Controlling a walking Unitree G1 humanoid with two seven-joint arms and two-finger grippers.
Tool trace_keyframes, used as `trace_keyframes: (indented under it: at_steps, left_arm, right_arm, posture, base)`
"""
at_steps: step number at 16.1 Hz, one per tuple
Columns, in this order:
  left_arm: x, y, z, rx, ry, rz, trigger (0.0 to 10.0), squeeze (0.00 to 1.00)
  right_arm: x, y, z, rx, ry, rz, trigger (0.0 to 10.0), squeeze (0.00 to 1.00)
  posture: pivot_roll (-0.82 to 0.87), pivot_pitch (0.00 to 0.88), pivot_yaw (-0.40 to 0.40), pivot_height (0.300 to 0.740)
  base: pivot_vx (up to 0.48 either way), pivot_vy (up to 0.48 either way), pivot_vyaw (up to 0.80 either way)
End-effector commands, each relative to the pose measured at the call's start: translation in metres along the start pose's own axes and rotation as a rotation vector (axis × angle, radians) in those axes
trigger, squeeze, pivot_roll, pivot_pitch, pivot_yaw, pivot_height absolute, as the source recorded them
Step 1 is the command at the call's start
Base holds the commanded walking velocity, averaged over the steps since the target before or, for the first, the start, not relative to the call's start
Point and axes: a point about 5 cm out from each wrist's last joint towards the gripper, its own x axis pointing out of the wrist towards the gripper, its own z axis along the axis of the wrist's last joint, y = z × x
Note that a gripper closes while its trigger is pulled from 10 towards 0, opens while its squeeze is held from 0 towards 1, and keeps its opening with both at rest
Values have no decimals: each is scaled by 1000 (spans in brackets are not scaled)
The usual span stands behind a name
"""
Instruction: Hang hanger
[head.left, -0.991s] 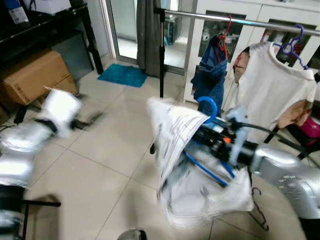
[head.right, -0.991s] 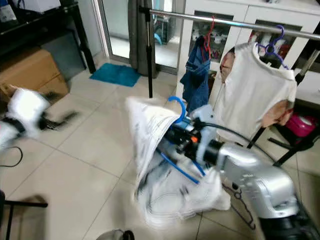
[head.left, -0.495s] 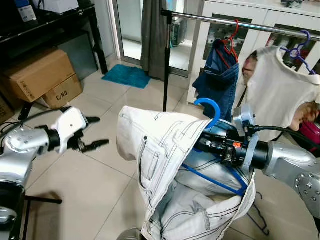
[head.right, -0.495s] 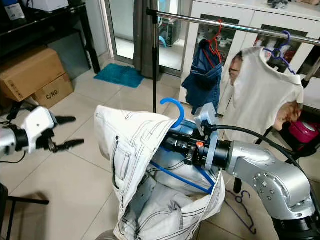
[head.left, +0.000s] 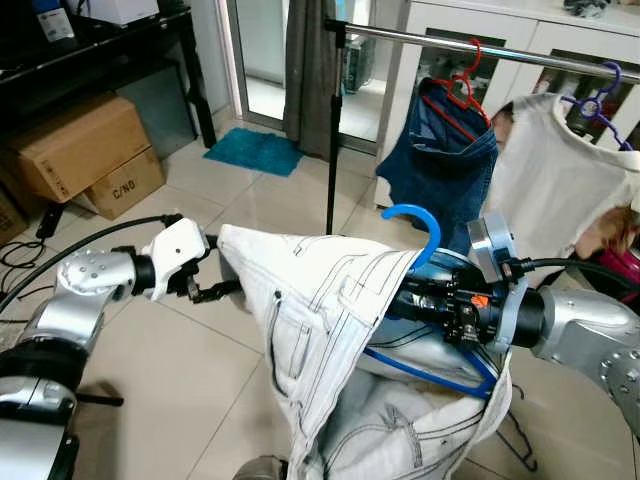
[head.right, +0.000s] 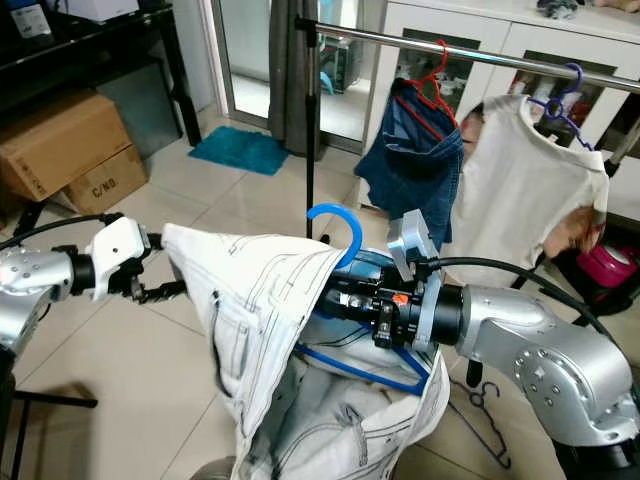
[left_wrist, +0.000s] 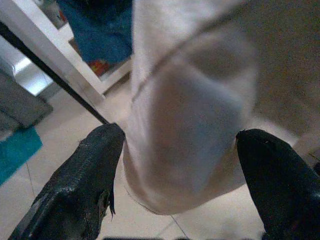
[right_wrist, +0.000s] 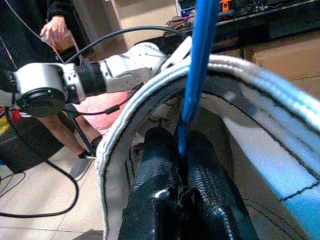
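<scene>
Right gripper (head.left: 400, 303) is clamping the blue hanger (head.left: 425, 225) under white jeans (head.left: 330, 300), near the rail (head.left: 480, 40), not hung yet. Left wrist view: left gripper (left_wrist: 175, 160) is spreading fingers (left_wrist: 75, 185) around the jeans' edge. Right wrist view: fingers (right_wrist: 155, 175) pinching hanger stem

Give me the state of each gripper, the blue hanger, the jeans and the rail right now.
left gripper: open, fingers either side of the jeans' edge.
right gripper: shut on blue hanger.
blue hanger: held, not on the rail.
white jeans: draped over the hanger.
rail: carrying two hung garments.
</scene>
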Motion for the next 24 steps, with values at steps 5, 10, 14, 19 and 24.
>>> trace_keyframes:
  at_steps: [5,10,14,19,24]
  left_arm:
    - [8,1,4,25,-37,24,0,0]
    - [10,1,5,28,-67,36,0,0]
    - [10,1,2,5,-75,48,0,0]
    - [3,13,-5,-126,-94,202,0,0]
    - [-11,20,-24,-306,-70,371,0,0]
  right_arm:
    - [-2,6,8,-26,-30,31,10000,0]
    - [-1,5,8,-26,-27,38,10000,0]
    - [-1,4,8,-29,-23,37,10000,0]
    - [-2,4,8,-28,-26,30,10000,0]
    - [-5,4,8,-24,-31,22,10000,0]
  posture:
    - [-93,3,39,740]
    - [-88,2,32,740]
    - [-88,0,29,740]
    - [-90,0,31,740]
    - [-91,0,32,740]
  base:
    - [0,0,0]
    - [0,0,0]
    - [0,0,0]
    - [0,0,0]
    - [0,0,0]
